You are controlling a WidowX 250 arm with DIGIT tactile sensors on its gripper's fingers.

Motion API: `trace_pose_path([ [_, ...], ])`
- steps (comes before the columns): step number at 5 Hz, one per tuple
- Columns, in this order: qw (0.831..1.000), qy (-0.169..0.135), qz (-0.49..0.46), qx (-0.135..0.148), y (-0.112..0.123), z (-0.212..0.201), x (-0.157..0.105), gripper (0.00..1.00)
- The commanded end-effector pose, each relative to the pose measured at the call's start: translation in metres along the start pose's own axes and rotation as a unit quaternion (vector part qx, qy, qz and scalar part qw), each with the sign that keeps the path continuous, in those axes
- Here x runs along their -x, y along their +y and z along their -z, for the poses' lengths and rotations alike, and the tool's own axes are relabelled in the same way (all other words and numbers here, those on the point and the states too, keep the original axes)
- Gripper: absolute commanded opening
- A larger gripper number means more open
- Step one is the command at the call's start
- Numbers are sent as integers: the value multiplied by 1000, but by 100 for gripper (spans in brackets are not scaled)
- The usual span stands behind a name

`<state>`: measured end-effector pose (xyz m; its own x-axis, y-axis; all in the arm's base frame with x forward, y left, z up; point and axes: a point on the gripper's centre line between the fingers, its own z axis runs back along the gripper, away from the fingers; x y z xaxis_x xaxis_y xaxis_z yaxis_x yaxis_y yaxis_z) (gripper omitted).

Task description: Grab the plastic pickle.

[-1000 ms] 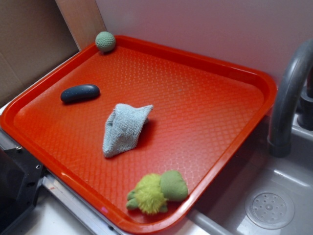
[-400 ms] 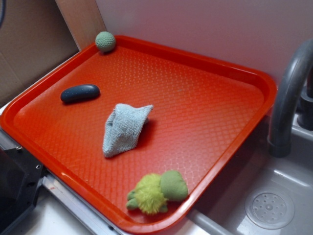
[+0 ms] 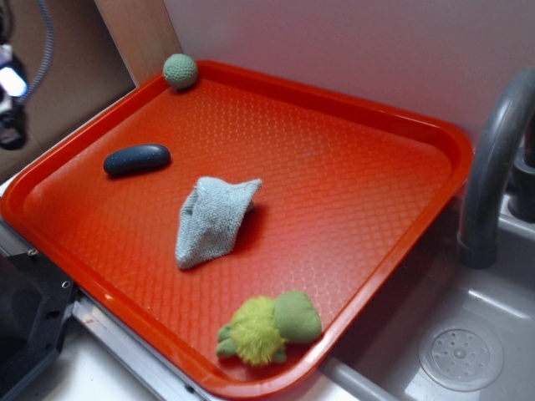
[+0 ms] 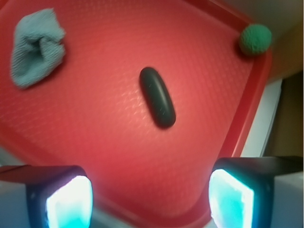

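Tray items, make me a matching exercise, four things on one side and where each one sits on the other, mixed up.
Things:
1. pickle
2. knitted ball
3. cloth
4. plush toy

Places:
A. near corner of the tray
B. far corner
C. middle
D. near the left rim, lying flat

Pairs: 1-D, 2-B, 3-C, 4-A

Plastic pickle (image 3: pixel 137 159): smooth, dark, faintly glossy. Tray (image 3: pixel 351 192): red plastic, embossed diamond texture, slight sheen. Cloth (image 3: pixel 211 219): pale blue, woven, matt. Ball (image 3: pixel 180 71): green, knitted. Plush toy (image 3: pixel 266 327): fuzzy yellow-green.
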<state>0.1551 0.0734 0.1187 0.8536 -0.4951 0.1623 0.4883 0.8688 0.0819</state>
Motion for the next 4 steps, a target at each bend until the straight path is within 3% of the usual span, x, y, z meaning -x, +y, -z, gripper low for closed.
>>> trace_pose_path([
  [1,1000,-4,-23,15,5,57,5,100],
  [2,1000,15,-14,-17,3,53,39,100],
  [4,1000,15,-14,-17,3,53,39,100],
])
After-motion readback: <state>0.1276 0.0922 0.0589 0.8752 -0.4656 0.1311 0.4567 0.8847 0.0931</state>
